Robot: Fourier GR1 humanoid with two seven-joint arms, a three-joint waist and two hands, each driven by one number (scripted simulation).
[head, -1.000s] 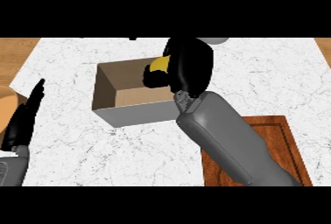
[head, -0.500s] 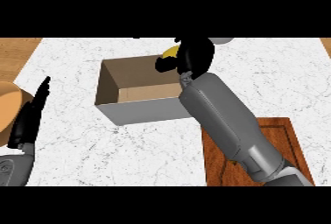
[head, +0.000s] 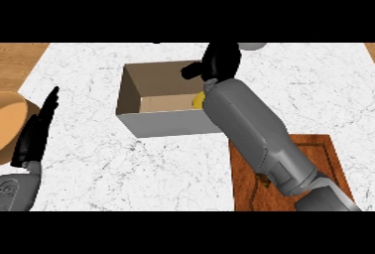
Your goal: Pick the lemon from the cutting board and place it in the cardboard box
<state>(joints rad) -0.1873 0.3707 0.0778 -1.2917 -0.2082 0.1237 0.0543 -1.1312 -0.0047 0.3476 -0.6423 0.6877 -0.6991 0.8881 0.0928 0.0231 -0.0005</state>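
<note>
**Lemon sitting in the box, right hand hanging above the far rim**

Starting with the big surfaces: the counter (head: pixel 168 173) is stretching white and marbled under everything, and its wooden edge is showing well to the left of the resting fingers. The box (head: pixel 157 124) is standing open-topped in the middle, its near wall facing us, its right wall hidden under the grey forearm. The board (head: pixel 322 154) is lying low on the right, below the box and mostly covered by that arm.

The right hand (head: pixel 219 62) is hovering over the box's far right corner, fingers curled and, as far as I can judge, gripping nothing. Just below those fingers, inside the box against the right wall, a sliver of the lemon (head: pixel 198 100) is peeking out beside the wrist.

Handling, as a judgement: a lemon is light, firm, waxy-skinned and rounded, so it is apt to roll; a wrap around its middle would suit it best.

Room to move: the box walls are hemming the fingers in below, while open counter is lying beyond and to the right.

The left hand (head: pixel 40 129) is resting at the left edge, fingers straight and together.
</note>
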